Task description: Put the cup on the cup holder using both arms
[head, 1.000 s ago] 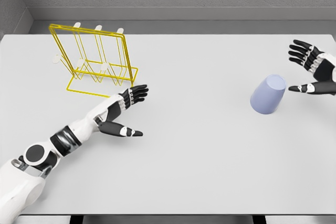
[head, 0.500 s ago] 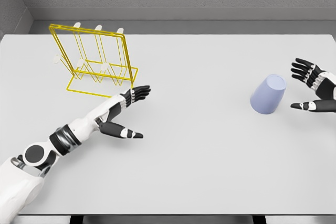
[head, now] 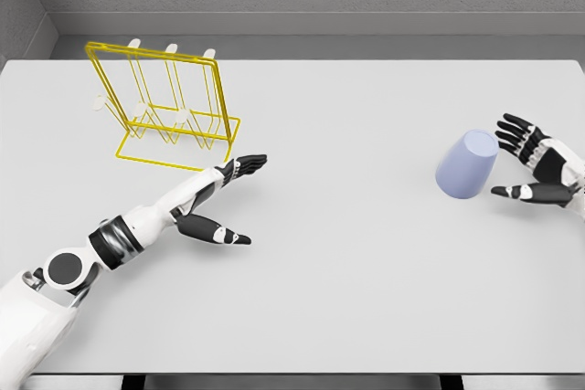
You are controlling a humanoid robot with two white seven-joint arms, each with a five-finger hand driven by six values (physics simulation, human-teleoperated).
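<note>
A pale lilac cup (head: 466, 164) stands upside down on the white table (head: 347, 280), right of the middle. My right hand (head: 517, 158) is open just right of it, fingers spread toward the cup with a small gap, thumb low near its base. The yellow wire cup holder (head: 168, 107) with white-tipped pegs stands at the back left. My left hand (head: 234, 196) lies open and flat a little in front of the holder's right corner, fingers pointing right and thumb spread toward me, holding nothing.
A grey wall runs behind the table's far edge. The table's front edge lies near the bottom of the view. My left forearm (head: 137, 226) stretches from the lower left across the table.
My right hand has come down and leftward, closing in on the cup's right side. My left hand has flattened and reached slightly further right. The cup has not moved.
</note>
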